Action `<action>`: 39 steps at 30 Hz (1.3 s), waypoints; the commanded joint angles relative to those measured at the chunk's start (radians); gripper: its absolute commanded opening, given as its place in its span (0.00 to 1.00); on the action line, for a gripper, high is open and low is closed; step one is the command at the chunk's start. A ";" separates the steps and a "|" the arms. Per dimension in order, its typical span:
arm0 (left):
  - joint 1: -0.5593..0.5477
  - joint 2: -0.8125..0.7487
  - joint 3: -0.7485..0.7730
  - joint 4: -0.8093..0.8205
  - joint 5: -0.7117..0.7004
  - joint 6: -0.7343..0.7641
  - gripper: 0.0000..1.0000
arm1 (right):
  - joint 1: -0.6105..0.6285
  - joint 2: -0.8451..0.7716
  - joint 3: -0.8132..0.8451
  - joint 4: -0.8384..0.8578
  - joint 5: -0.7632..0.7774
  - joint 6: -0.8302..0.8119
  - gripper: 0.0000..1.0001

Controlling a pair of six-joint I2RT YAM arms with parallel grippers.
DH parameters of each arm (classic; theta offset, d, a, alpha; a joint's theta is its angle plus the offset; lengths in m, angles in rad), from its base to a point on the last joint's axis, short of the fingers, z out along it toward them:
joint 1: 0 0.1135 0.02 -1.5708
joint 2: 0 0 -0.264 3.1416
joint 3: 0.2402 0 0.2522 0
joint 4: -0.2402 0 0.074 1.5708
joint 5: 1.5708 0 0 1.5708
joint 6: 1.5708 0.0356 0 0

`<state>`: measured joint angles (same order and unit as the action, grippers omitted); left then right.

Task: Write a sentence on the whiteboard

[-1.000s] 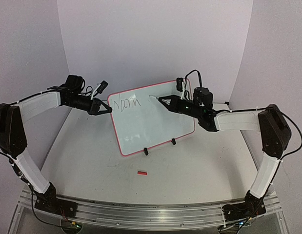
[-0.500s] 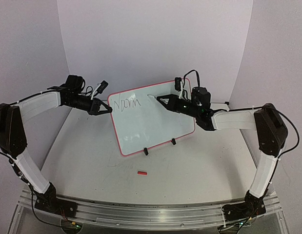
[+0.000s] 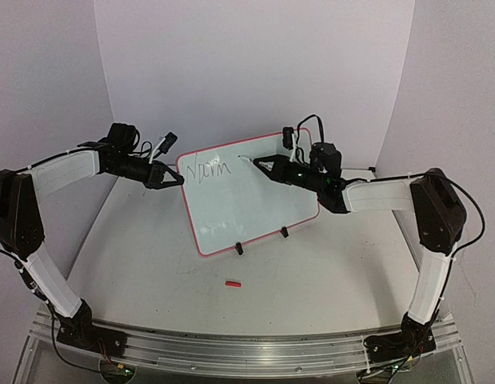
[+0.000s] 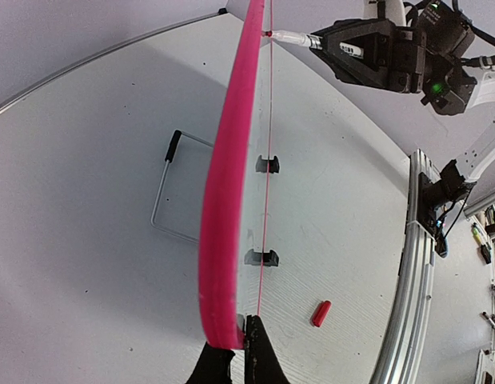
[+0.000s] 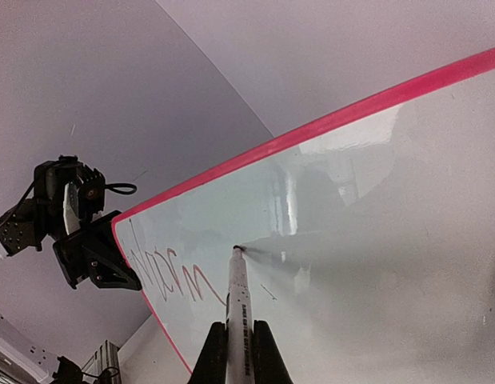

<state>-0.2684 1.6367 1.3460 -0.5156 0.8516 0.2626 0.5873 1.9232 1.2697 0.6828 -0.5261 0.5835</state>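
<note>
The whiteboard (image 3: 249, 206), glossy white with a pink rim, stands tilted on two black clip feet (image 3: 239, 249) at mid-table. My left gripper (image 3: 175, 181) is shut on its left edge; the left wrist view shows the rim (image 4: 223, 200) edge-on, pinched between the fingers of that gripper (image 4: 236, 340). My right gripper (image 3: 263, 163) is shut on a white marker (image 5: 240, 292). The marker's tip touches the board (image 5: 391, 216) just right of the word "Norm" (image 5: 171, 276), the sentence's only word (image 3: 209, 170). A short stray stroke lies beside the tip.
A small red cap (image 3: 233, 283) lies on the table in front of the board, also seen from the left wrist as the cap (image 4: 321, 313). A wire stand (image 4: 163, 192) sits behind the board. Purple walls enclose the back and sides. A metal rail (image 3: 231, 352) runs along the near edge.
The right gripper has shifted slightly left and up with the marker, its tip now resting near the board's upper middle. The left gripper and the board have not moved.
</note>
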 commanded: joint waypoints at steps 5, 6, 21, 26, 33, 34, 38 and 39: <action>-0.025 0.003 0.001 -0.026 -0.055 0.085 0.00 | -0.005 0.016 0.005 -0.009 -0.026 -0.009 0.00; -0.025 0.003 0.001 -0.027 -0.055 0.085 0.00 | -0.005 0.015 0.002 -0.010 -0.025 -0.010 0.00; -0.026 0.005 0.002 -0.029 -0.055 0.085 0.00 | -0.005 -0.004 -0.039 -0.032 -0.006 -0.025 0.00; -0.026 0.003 0.002 -0.029 -0.057 0.085 0.00 | -0.005 -0.038 -0.076 -0.031 0.078 -0.030 0.00; -0.026 0.000 0.002 -0.029 -0.057 0.086 0.00 | -0.005 -0.076 -0.115 -0.031 0.141 -0.043 0.00; -0.026 0.000 0.002 -0.029 -0.057 0.086 0.00 | -0.005 -0.078 -0.118 -0.031 0.143 -0.045 0.00; -0.026 0.000 0.002 -0.030 -0.057 0.085 0.00 | -0.005 -0.078 -0.122 -0.033 0.137 -0.046 0.00; -0.026 0.000 0.002 -0.029 -0.057 0.085 0.00 | -0.004 -0.078 -0.123 -0.033 0.133 -0.045 0.00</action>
<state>-0.2687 1.6367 1.3460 -0.5159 0.8498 0.2615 0.5903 1.8737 1.1589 0.6651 -0.4606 0.5500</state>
